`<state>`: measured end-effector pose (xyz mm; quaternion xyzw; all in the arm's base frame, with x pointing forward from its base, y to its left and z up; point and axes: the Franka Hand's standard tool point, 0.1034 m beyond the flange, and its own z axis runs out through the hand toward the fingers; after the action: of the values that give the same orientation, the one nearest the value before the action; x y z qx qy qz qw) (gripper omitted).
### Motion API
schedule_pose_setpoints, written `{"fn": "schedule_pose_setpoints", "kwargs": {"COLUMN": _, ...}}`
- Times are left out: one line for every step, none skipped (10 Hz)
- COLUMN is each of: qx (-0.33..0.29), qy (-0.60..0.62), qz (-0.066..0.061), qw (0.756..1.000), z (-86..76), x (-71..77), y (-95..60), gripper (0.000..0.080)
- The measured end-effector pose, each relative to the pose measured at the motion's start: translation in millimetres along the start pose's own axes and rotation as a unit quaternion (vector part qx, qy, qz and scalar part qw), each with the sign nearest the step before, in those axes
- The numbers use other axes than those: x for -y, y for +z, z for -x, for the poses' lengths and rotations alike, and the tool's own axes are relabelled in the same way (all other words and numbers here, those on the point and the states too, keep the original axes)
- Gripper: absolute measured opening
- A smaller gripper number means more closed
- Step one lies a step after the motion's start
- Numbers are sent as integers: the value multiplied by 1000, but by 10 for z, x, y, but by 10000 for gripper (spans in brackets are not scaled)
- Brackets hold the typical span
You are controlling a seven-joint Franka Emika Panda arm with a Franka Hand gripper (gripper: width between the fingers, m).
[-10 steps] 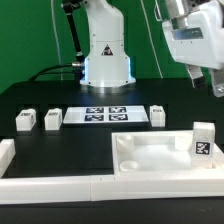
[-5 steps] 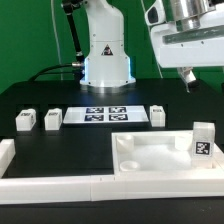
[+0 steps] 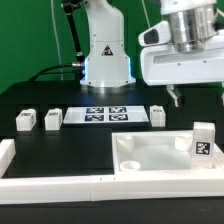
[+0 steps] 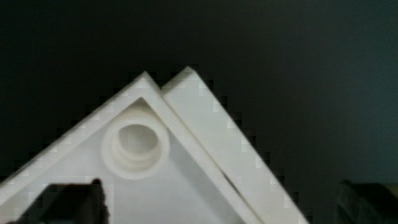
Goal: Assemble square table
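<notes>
The square table top (image 3: 160, 158) is a white slab with a raised rim, lying at the front on the exterior view's right. One tagged leg block (image 3: 203, 140) stands at its right edge. Three more leg blocks lie on the black table: two (image 3: 24, 120) (image 3: 52, 118) on the exterior view's left, and one (image 3: 157, 114) beside the marker board. My gripper (image 3: 178, 97) hangs above the table, behind the slab, touching nothing. The wrist view shows a slab corner with a round socket (image 4: 137, 142) below my gripper (image 4: 217, 205), whose dark fingers (image 4: 71, 200) stand wide apart and empty.
The marker board (image 3: 105, 116) lies in front of the robot base (image 3: 105, 55). Long white border rails run along the front (image 3: 50, 185) and the exterior view's left edge (image 3: 5, 150). A white strip (image 4: 214, 140) lies alongside the slab corner in the wrist view.
My gripper and wrist have moved toward the exterior view's left and come lower, now nearer above the slab's far side. The parts have not moved.
</notes>
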<state>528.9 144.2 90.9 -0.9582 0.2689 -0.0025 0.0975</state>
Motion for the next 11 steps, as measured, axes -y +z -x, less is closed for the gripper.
{"fn": "schedule_pose_setpoints", "kwargs": {"qx": 0, "qy": -34, "qz": 0, "qw": 999, "z": -14, "x": -15, "y": -1, "gripper": 649}}
{"fn": "schedule_pose_setpoints", "kwargs": {"qx": 0, "qy": -63, "qz": 1, "qw": 998, "z": -10, "x": -16, "y": 6, "gripper": 649}}
{"fn": "schedule_pose_setpoints", "kwargs": {"qx": 0, "qy": -91, "qz": 2, "qw": 996, "z": -12, "x": -23, "y": 10, "gripper": 649}}
{"fn": "schedule_pose_setpoints", "kwargs": {"qx": 6, "qy": -130, "qz": 8, "qw": 991, "z": 13, "x": -85, "y": 30, "gripper": 649}}
{"fn": "schedule_pose_setpoints", "kwargs": {"qx": 25, "qy": -173, "qz": 29, "qw": 984, "z": 119, "x": -286, "y": 97, "gripper": 649}}
{"fn": "schedule_pose_setpoints", "kwargs": {"qx": 38, "qy": -230, "qz": 52, "qw": 971, "z": 217, "x": -491, "y": 178, "gripper": 649}}
{"fn": "schedule_pose_setpoints", "kwargs": {"qx": 27, "qy": -270, "qz": 56, "qw": 961, "z": 221, "x": -607, "y": 237, "gripper": 649}}
{"fn": "schedule_pose_setpoints", "kwargs": {"qx": 13, "qy": -306, "qz": 59, "qw": 950, "z": 227, "x": -756, "y": 318, "gripper": 649}}
{"fn": "schedule_pose_setpoints", "kwargs": {"qx": 29, "qy": -313, "qz": 62, "qw": 947, "z": 271, "x": -768, "y": 327, "gripper": 649}}
{"fn": "schedule_pose_setpoints", "kwargs": {"qx": 33, "qy": -311, "qz": 61, "qw": 948, "z": 258, "x": -744, "y": 321, "gripper": 649}}
{"fn": "schedule_pose_setpoints", "kwargs": {"qx": 32, "qy": -311, "qz": 62, "qw": 948, "z": 261, "x": -754, "y": 328, "gripper": 649}}
